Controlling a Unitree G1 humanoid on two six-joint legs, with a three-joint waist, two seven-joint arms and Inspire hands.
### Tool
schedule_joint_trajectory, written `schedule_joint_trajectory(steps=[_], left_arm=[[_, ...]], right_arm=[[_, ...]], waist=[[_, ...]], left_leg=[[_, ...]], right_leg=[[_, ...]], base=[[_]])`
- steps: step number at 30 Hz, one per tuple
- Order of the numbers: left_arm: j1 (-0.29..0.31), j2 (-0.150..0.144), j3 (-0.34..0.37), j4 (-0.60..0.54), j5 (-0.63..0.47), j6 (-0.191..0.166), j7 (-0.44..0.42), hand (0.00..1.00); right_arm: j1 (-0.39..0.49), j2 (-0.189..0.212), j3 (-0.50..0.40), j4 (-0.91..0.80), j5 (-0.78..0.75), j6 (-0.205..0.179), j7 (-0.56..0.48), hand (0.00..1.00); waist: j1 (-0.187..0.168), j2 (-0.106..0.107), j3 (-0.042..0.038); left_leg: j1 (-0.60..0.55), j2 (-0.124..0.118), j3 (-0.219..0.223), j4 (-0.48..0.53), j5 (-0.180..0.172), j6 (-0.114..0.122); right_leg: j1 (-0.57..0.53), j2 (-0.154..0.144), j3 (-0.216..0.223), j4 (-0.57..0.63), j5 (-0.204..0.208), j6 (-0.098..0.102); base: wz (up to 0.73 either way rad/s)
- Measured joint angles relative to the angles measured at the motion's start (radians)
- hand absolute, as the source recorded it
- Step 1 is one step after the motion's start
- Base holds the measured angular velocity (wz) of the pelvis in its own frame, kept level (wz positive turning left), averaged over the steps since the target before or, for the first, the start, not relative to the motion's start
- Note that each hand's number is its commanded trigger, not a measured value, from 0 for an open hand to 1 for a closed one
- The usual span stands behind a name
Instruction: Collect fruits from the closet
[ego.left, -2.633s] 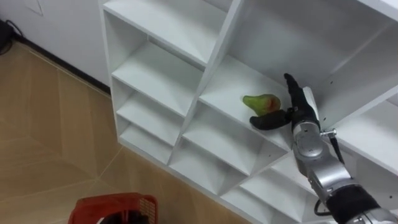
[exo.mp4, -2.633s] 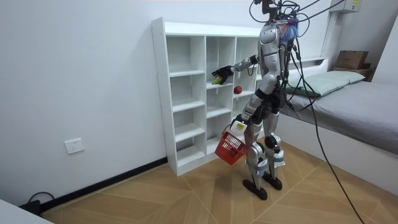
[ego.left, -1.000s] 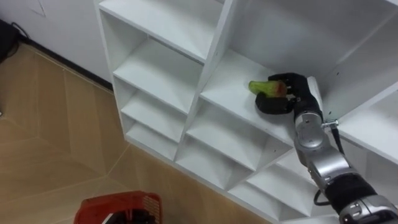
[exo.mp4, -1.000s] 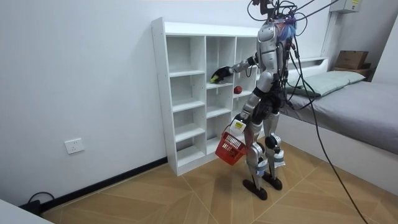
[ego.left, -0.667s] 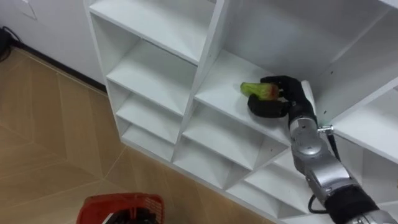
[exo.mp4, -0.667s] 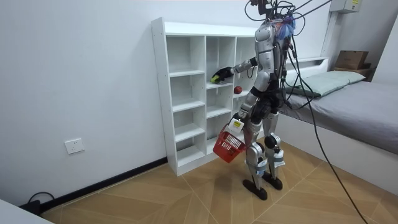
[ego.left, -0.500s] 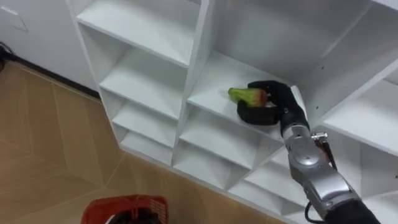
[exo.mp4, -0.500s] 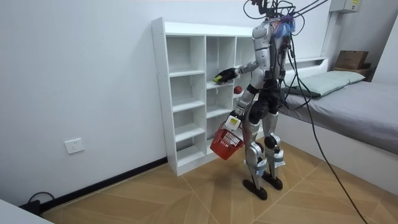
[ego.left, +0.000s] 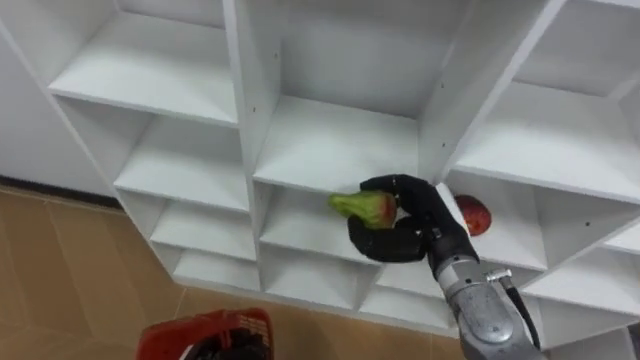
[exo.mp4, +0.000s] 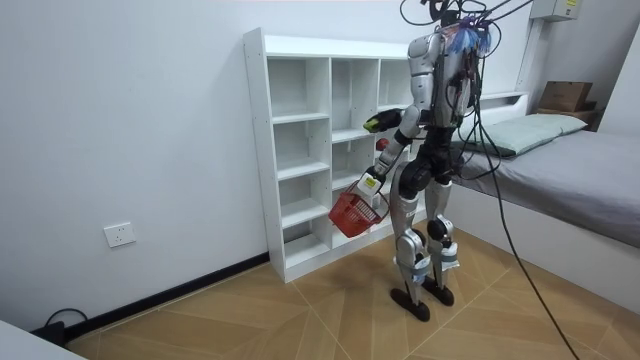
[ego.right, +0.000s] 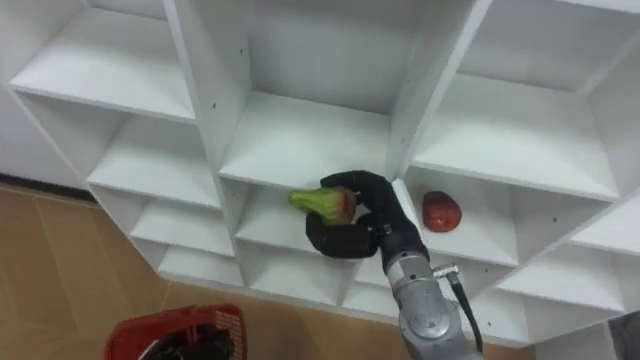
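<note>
Broadly, the white closet faces the robot, with a red basket low at its left side. The right robot hand curls around a green pear-like fruit, held before the middle shelves. It is probably light, firm and smooth, and best gripped around its belly. A red fruit waits on the shelf just beside.

A white shelf unit stood against the wall on a wood floor. A red apple lay on a board in the column to the right of the middle one, close to the front edge. At the room view's right, a bed carried a pale pillow.
</note>
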Motion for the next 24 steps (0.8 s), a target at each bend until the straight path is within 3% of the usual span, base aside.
schedule_joint_trajectory(steps=[3,10,24], left_arm=[[0.0,-0.012,-0.009,0.0,-0.025,-0.001,-0.001,1.0],[-0.001,-0.028,-0.045,-0.005,-0.138,-0.006,-0.004,1.0],[-0.027,-0.022,-0.017,-0.002,-0.158,0.009,-0.003,1.0]], right_arm=[[0.051,0.001,0.001,-0.057,-0.03,0.015,0.043,1.0],[0.075,0.003,0.02,-0.059,-0.028,0.039,0.128,1.0],[0.115,-0.001,0.035,-0.023,-0.029,0.087,0.233,1.0]], waist=[[-0.002,0.015,-0.008],[-0.001,0.02,-0.003],[-0.005,0.015,0.0024]], left_leg=[[0.003,0.004,0.009,-0.001,0.0,0.0],[0.022,0.009,0.04,-0.006,0.0,0.0],[0.034,0.013,0.061,-0.025,0.0,0.0]], right_leg=[[0.003,0.004,0.013,0.003,0.001,0.0],[-0.003,0.006,0.045,0.018,0.001,-0.001],[-0.01,0.01,0.071,0.015,0.002,-0.001]], base=[[-0.15],[-0.13],[-0.04]])
